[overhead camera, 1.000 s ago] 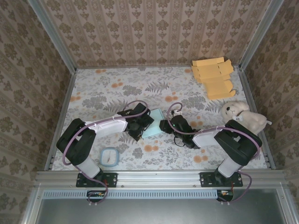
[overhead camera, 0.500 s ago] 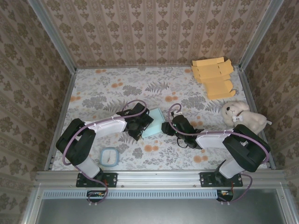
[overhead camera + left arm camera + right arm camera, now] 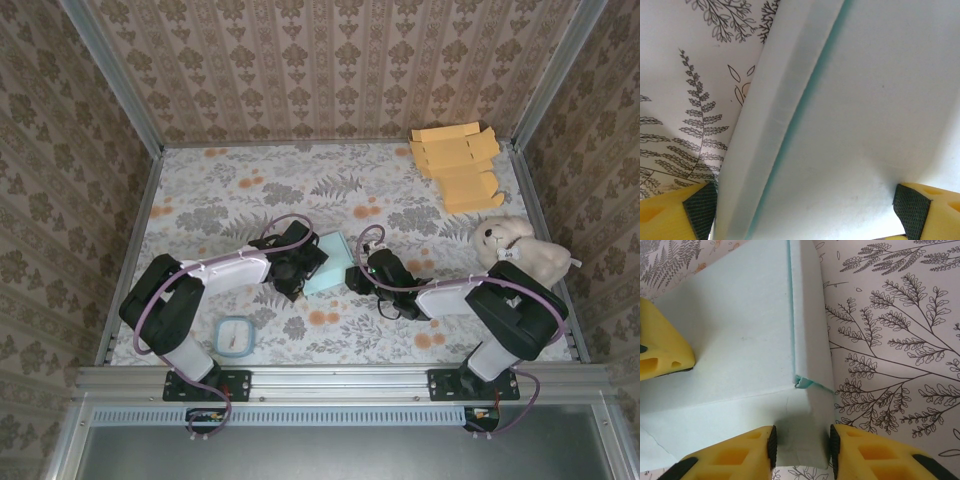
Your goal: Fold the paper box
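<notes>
the paper box [image 3: 329,261], pale blue-green, lies near the middle of the table [image 3: 200,200], between the two arms and a little nearer the front edge than the back wall. in the right wrist view the paper box [image 3: 735,335] shows a flat top panel with a narrow side wall folded down along one crease and a small torn nick at the corner. the right gripper [image 3: 802,447] is part open at the box's corner, a dark pad over the end panel and one by the outer edge. the left gripper [image 3: 297,262] sits at the opposite side of the box; in its own view the left gripper [image 3: 805,212] is spread wide over a folded edge of the paper box [image 3: 865,115], one pad beside the flap and one on the panel. further out, a white plush dog [image 3: 520,250] sits by the right wall, a stack of tan cardboard blanks [image 3: 455,165] lies in the far right corner, and a small pale blue-rimmed square object [image 3: 236,336] rests near the left arm's base.
</notes>
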`<control>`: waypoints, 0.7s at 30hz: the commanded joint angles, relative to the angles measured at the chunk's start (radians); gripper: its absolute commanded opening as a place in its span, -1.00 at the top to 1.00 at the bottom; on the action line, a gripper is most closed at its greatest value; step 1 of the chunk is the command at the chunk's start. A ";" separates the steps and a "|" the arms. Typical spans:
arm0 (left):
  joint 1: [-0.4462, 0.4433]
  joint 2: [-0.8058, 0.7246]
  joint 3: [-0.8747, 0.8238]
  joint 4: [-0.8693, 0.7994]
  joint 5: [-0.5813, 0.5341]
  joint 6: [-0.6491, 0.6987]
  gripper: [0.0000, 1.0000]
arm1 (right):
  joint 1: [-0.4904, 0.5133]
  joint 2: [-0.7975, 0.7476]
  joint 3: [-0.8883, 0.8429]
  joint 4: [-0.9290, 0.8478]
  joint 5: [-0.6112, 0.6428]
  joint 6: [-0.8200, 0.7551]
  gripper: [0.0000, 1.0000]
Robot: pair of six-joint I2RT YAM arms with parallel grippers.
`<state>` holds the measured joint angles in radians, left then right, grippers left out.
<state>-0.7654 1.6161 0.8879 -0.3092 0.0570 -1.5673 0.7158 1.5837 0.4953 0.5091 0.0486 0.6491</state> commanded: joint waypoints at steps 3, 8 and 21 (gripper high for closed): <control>0.011 0.016 -0.040 -0.089 -0.023 -0.006 -0.88 | 0.007 0.047 -0.018 0.043 0.035 -0.036 0.35; 0.010 0.020 -0.040 -0.086 -0.021 -0.002 -0.88 | 0.004 0.124 -0.002 0.106 0.046 -0.068 0.35; 0.012 0.058 -0.024 -0.065 0.012 0.016 -0.87 | 0.034 0.291 0.048 0.279 0.099 -0.193 0.23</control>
<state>-0.7490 1.6196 0.8860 -0.3008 0.0376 -1.5673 0.7349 1.8023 0.5140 0.8299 0.1581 0.4995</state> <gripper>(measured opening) 0.935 0.380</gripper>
